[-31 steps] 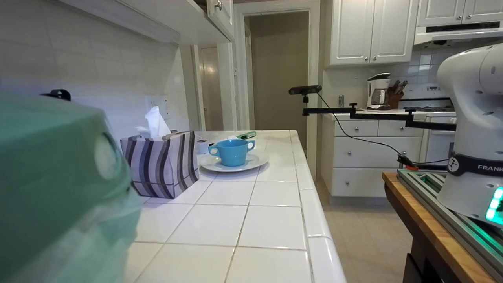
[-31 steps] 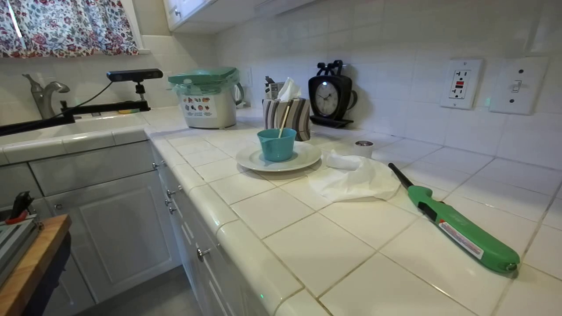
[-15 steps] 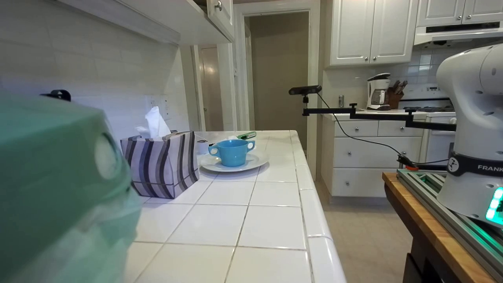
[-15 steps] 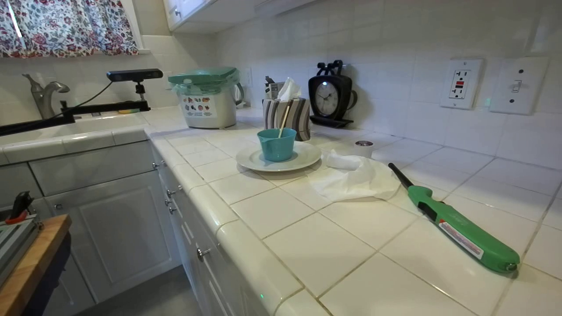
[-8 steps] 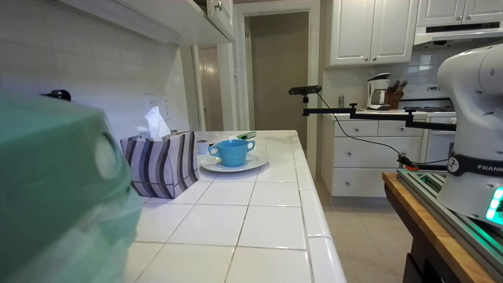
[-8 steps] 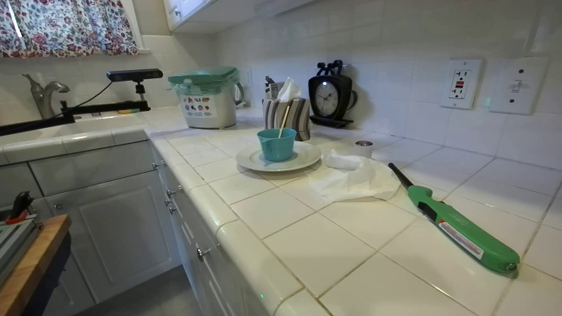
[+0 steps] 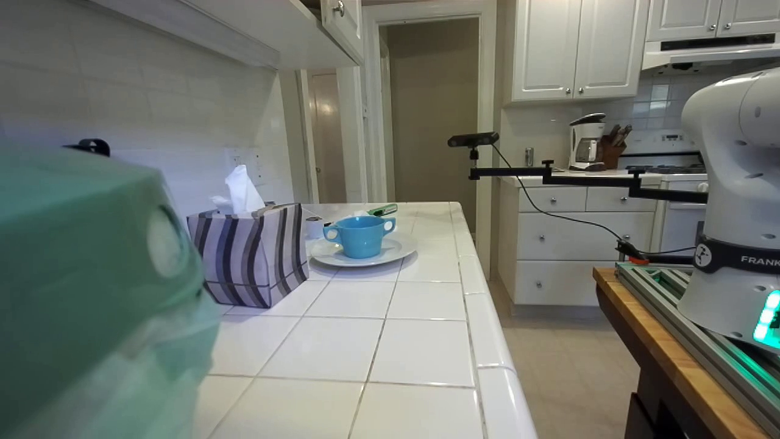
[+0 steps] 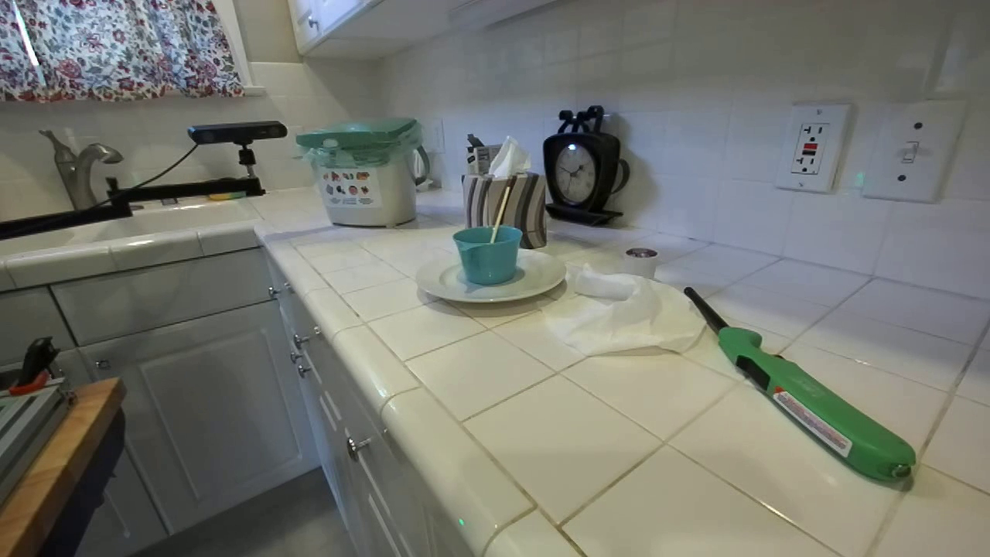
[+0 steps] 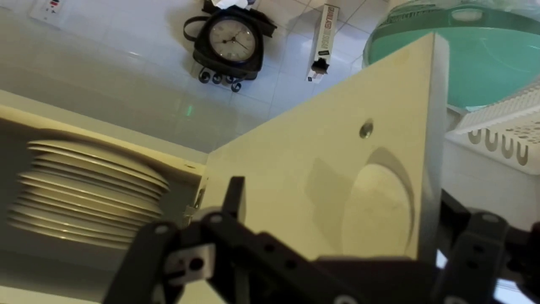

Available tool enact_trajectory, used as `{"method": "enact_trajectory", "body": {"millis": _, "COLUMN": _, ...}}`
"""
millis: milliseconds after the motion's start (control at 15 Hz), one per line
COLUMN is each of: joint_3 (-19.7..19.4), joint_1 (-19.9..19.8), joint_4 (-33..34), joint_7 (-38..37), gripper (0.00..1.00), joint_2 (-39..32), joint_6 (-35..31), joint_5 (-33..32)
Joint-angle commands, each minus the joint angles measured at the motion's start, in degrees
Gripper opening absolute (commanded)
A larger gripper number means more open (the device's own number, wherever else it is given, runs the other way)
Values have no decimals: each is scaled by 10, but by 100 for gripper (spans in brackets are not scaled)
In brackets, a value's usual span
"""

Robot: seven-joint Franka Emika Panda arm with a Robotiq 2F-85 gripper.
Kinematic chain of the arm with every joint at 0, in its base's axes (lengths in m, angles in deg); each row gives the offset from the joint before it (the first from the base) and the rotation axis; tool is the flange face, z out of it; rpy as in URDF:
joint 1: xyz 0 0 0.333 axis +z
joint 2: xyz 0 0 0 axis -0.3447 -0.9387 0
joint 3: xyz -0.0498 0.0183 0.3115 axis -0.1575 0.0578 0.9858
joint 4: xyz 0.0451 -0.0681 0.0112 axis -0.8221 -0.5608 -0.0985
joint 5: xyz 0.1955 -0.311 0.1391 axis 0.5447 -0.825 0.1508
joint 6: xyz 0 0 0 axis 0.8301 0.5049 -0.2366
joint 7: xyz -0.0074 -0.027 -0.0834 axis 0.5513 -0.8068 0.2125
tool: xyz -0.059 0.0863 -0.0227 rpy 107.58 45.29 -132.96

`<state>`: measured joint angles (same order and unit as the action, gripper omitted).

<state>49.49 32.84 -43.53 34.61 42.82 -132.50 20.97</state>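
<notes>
Counter tiles (image 8: 572, 441) carry a clock (image 9: 232, 40) and a bin (image 9: 489, 63) part-hidden by the cabinet door (image 9: 291, 164) between the claw's (image 9: 344, 199) spread fingers.

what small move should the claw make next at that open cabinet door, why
I'd probably ease the claw partly shut, slowly. In the wrist view its fingers stand apart, with the free edge of the open cabinet door showing between them, so closing might secure it; whether either finger touches it is unclear.
</notes>
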Motion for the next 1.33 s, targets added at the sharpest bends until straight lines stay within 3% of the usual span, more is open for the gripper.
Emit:
{"method": "enact_trajectory", "body": {"millis": 0, "joint_3": 10, "joint_1": -24, "joint_4": 15, "joint_7": -23, "gripper": 100, "joint_2": 7, "joint_6": 21, "joint_5": -35}}
{"method": "enact_trajectory", "body": {"millis": 600, "joint_3": 1, "joint_1": -48, "joint_4": 41, "joint_7": -22, "gripper": 100, "joint_2": 42, "joint_6": 110, "joint_5": -74}}
{"method": "enact_trajectory", "body": {"millis": 1267, "joint_3": -19, "joint_1": -79, "joint_4": 42, "joint_7": -13, "gripper": 100, "joint_2": 41, "joint_6": 123, "joint_5": -122}}
